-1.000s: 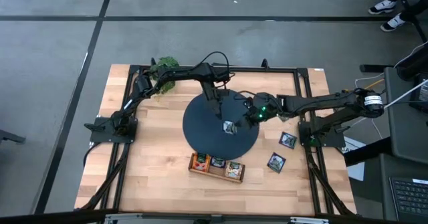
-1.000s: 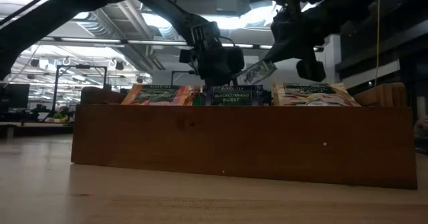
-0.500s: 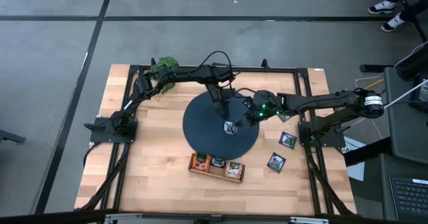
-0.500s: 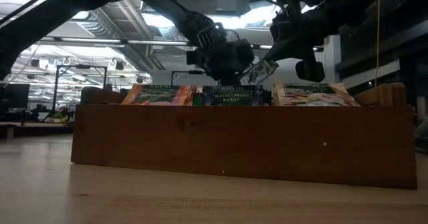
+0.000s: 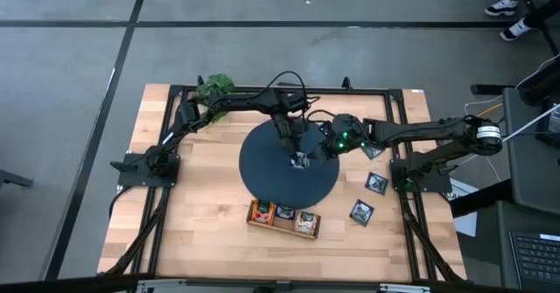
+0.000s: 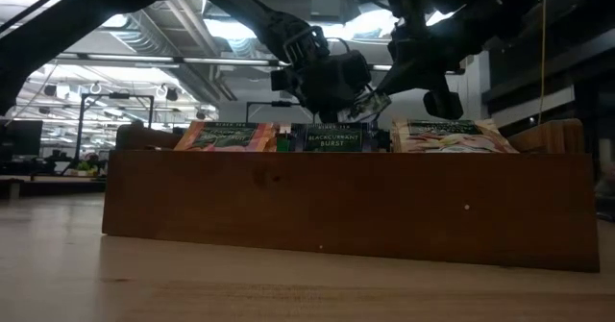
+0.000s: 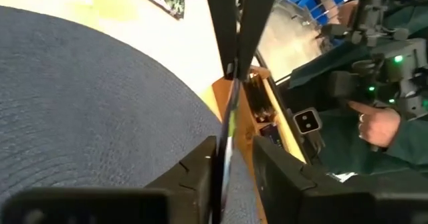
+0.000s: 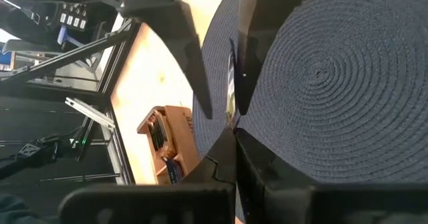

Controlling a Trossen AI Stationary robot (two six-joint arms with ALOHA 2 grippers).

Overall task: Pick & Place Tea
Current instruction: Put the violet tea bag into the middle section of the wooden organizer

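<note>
From above, a round dark woven mat (image 5: 289, 163) is seen on the pale wooden desk (image 5: 201, 205). Over it both pincers meet on one small flat tea sachet (image 5: 301, 161): the left pincer (image 5: 295, 149) stands with fingers parted either side of it, and the right pincer (image 5: 308, 156) is closed on its edge. Three dark sachets (image 5: 376, 183) (image 5: 361, 212) lie on the desk beside the mat. A long brown wooden tray (image 5: 283, 216) holds three stacks.

At desk level, "BLACKCURRANT BURST" is read on the tray's middle sachet (image 6: 332, 137).

In both wrist views the sachet (image 7: 231, 117) (image 8: 231, 83) is seen edge-on between fingers.
</note>
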